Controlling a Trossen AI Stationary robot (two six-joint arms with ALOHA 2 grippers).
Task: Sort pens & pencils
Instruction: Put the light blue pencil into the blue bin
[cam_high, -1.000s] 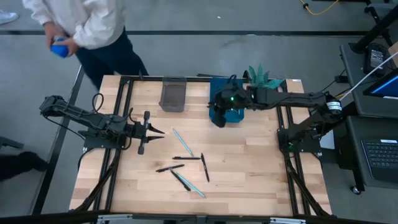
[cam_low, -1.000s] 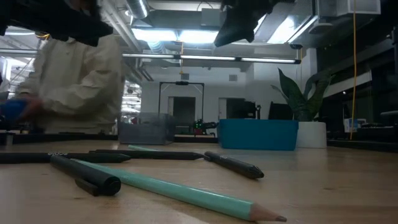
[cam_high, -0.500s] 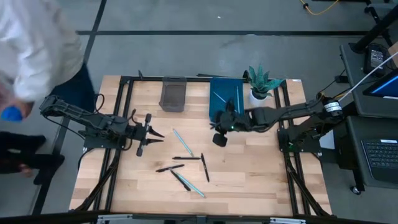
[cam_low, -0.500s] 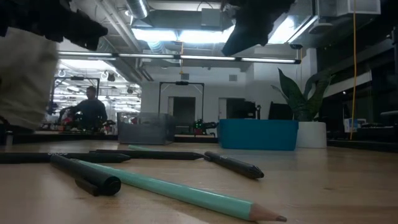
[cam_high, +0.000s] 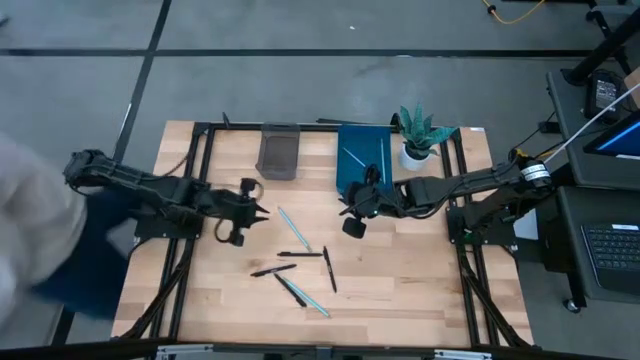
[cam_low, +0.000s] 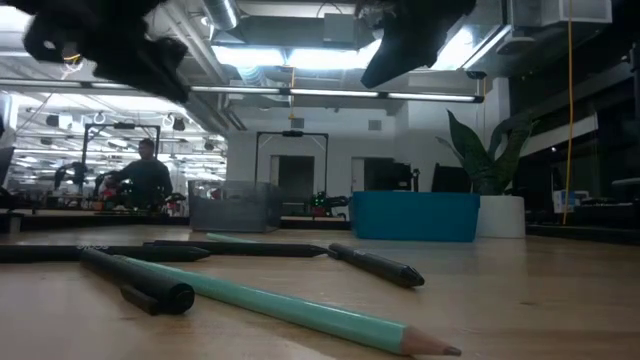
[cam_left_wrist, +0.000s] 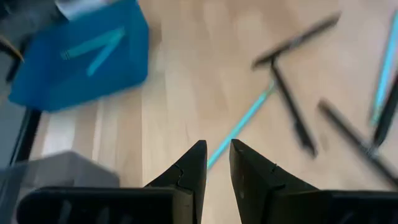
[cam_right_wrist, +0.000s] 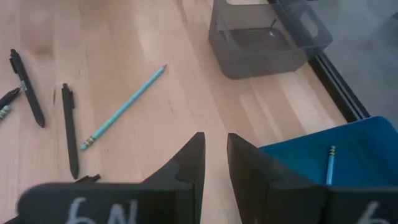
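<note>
Several black pens and two pale teal pencils lie scattered flat on the wooden table's middle: a teal pencil (cam_high: 293, 228), black pens (cam_high: 300, 254) (cam_high: 329, 269) (cam_high: 272, 270), and another teal pencil (cam_high: 312, 300). My left gripper (cam_high: 258, 212) hovers left of them, slanting down, narrowly open and empty; its wrist view shows the teal pencil (cam_left_wrist: 239, 124) ahead. My right gripper (cam_high: 350, 215) hovers just in front of the blue bin (cam_high: 362, 160), also narrowly open and empty. Two teal pencils (cam_high: 352, 157) lie in that bin.
A grey bin (cam_high: 279, 150) stands at the far edge, left of the blue bin. A potted plant (cam_high: 420, 135) stands at the far right. A blurred person (cam_high: 40, 240) is beside the table's left edge. Bare wood lies along the near edge.
My right gripper has come off the blue bin toward the near edge and down, stopping over the table in front of it. My left gripper has edged right toward the pens and tipped downward. The person has gone from the far left corner to the table's left side.
</note>
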